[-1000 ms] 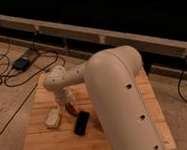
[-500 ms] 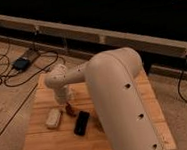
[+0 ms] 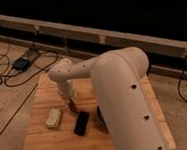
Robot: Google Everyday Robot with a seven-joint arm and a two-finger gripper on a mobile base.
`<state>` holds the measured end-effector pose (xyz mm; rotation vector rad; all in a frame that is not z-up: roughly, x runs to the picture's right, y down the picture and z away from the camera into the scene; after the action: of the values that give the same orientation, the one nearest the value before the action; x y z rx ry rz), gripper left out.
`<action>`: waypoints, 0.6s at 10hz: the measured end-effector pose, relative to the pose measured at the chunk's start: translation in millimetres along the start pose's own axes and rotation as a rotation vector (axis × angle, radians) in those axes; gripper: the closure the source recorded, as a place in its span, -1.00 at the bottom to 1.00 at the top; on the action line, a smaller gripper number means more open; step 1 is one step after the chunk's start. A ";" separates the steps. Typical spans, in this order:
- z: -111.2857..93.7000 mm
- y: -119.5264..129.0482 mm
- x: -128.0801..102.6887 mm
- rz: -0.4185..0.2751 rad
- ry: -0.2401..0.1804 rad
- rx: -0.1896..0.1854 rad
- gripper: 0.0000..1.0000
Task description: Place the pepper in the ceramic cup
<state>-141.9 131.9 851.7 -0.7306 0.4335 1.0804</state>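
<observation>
A small dark red pepper (image 3: 71,107) lies on the wooden table (image 3: 54,144), left of centre. My gripper (image 3: 69,103) reaches down from the white arm and sits right on the pepper, shut on it. Most of the pepper is hidden by the fingers, with only its red lower end showing. The pale cream ceramic cup (image 3: 53,117) stands a little to the left of the gripper and nearer the front, apart from it.
A black remote (image 3: 82,122) lies just right of the cup, in front of the gripper. A dark bowl (image 3: 98,117) is mostly hidden behind my large white arm (image 3: 124,96). Cables and a power box (image 3: 21,63) lie on the floor to the left.
The gripper has closed around the pepper. The arm has stayed almost in the same place over the left half of the table.
</observation>
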 end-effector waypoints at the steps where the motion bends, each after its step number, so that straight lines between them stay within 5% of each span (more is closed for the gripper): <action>1: -15.3 -7.2 -1.8 0.008 -0.003 0.008 1.00; 6: -73.7 -36.0 -4.0 0.014 -0.030 0.094 1.00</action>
<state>-109.0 66.4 814.8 -0.6281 0.4609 1.0755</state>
